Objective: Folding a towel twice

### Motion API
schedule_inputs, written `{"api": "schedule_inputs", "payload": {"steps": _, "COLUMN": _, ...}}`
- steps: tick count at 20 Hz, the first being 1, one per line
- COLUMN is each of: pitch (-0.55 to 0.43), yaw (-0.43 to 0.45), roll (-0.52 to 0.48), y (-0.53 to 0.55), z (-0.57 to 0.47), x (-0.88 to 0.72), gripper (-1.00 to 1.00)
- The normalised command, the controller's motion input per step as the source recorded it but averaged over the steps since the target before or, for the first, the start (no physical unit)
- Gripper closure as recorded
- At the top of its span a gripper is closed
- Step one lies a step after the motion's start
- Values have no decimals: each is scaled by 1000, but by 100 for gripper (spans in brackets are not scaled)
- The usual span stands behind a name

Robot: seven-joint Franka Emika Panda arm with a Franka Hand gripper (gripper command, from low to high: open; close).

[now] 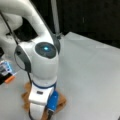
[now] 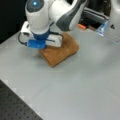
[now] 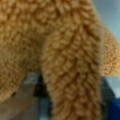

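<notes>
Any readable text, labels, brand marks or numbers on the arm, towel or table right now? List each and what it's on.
None can be read.
Arm: only a glowing blue dot, no letters.
Towel: plain tan terry under the arm's wrist, no label showing; the wrist view is filled with its pile.
Table: bare grey, no markings.
Gripper: hidden behind the arm and towel.

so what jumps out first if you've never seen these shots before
The big white robot arm fills the top of both front views, bent low over a tan-orange terry cloth towel lying bunched in a compact folded shape on the grey table. The gripper itself is hidden behind the wrist. In the wrist view the towel's looped pile fills nearly the whole picture, pressed up close to the camera.
</notes>
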Motion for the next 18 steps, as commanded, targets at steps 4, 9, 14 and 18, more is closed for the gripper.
{"api": "schedule_inputs", "payload": {"steps": 4, "pitch": 80, "yaw": -101, "roll": 327, "y": -333, "z": -61, "x": 388, "gripper": 100}}
{"api": "schedule_inputs", "payload": {"steps": 9, "pitch": 85, "yaw": -144, "roll": 307, "y": -270, "z": -31, "x": 287, "gripper": 100}}
{"api": "schedule_inputs", "payload": {"steps": 14, "pitch": 92, "yaw": -144, "roll": 294, "y": -209, "z": -79, "x": 177, "gripper": -100}}
{"api": "schedule_inputs", "payload": {"steps": 18, "pitch": 79, "yaw": -159, "roll": 290, "y": -110, "z": -47, "x": 118, "gripper": -100}}
